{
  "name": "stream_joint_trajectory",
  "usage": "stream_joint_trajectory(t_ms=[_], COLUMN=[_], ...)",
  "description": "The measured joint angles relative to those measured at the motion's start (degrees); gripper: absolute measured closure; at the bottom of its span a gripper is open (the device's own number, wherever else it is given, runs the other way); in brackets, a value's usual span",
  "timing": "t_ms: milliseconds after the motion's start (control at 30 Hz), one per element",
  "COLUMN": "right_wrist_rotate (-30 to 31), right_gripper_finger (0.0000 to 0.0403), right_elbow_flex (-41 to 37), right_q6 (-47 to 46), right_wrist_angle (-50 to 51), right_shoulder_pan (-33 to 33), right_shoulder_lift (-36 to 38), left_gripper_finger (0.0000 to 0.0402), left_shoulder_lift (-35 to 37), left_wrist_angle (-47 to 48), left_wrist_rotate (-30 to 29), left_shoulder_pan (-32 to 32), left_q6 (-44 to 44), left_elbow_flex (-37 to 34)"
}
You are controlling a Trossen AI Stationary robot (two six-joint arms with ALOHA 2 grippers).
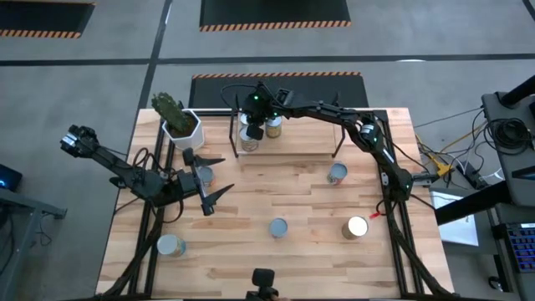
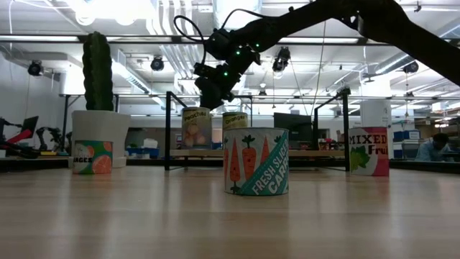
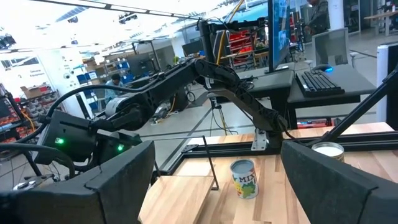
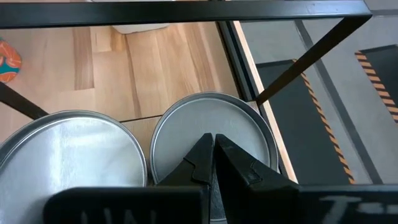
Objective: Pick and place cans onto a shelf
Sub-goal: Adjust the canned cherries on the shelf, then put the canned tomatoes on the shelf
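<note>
Your right pincer (image 4: pixel 211 163) was closed and empty, hovering just above two cans (image 1: pixel 251 135) already standing at the shelf's (image 1: pixel 292 149) left end. By my count, five more waited on the worktop (image 1: pixel 251 251): the carrot can (image 2: pixel 256 162) in the middle, a mixed-fruit can (image 1: pixel 337 174), a shiny-topped one (image 1: pixel 357 227), one front-left (image 1: pixel 170 245), and one beside your left pincer (image 1: pixel 205 180), which sat wide open, holding nothing. The potted cactus (image 1: pixel 177 118) stood clear of the shelf's left upright.

Shelf can (image 4: pixel 56 155) cropped; another (image 4: pixel 211 143) behind right pincer (image 4: pixel 213 155).
</note>
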State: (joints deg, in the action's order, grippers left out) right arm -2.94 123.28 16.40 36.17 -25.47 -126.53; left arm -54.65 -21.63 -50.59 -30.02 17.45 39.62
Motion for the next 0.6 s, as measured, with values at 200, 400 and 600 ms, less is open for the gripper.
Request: stream_joint_trajectory(t_ms=[200, 400, 600], right_wrist_rotate=[0.09, 0.11, 0.07], right_gripper_finger=[0.0394, 0.0394, 0.0394], right_elbow_flex=[-0.1, -0.1, -0.1], right_q6=[0.2, 0.18, 0.02], right_wrist_angle=[-0.54, -1.11, 0.96], right_shoulder_pan=[0.0, 0.33, 1.47], right_shoulder_lift=[0.76, 2.65, 6.57], left_gripper_finger=[0.0071, 0.0071, 0.0071], left_shoulder_lift=[0.0, 0.0, 0.0], left_wrist_angle=[0.0, 0.0, -0.02], left_wrist_rotate=[0.01, 0.01, 0.01], left_shoulder_pan=[0.0, 0.0, 0.0], left_q6=[0.0, 0.0, 0.02], left_elbow_flex=[0.0, 0.0, 0.0])
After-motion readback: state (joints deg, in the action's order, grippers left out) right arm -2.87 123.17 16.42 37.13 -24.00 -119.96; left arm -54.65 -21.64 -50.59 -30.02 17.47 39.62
